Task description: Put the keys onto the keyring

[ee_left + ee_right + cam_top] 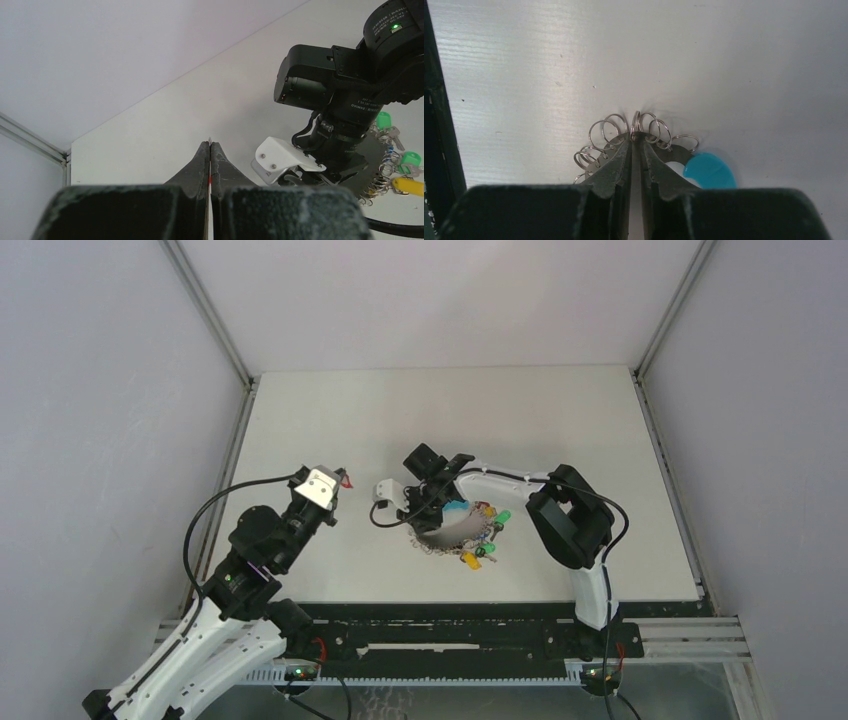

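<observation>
Stretching wide, the white surface (450, 410) carries the keyring (462, 532) near its middle, coloured tags (480, 540) fanned along its rim. Right claw (636, 137) is down on the keyring, slightly open around one small split ring (636, 122) at the edge. Left claw (210, 146), well apart to the left, is clamped on the red-tagged key (346, 480).

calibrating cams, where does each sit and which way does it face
top external: above and behind the bases, looking down on the table; both arms show, keyring at the tip of the right arm.
left wrist: rides the left arm, looks along the left jaws, shut on the key, toward the right arm.
right wrist: looks down past the right jaws, slightly open around a split ring on the keyring.
shared: top external and left wrist both show the green tags.
</observation>
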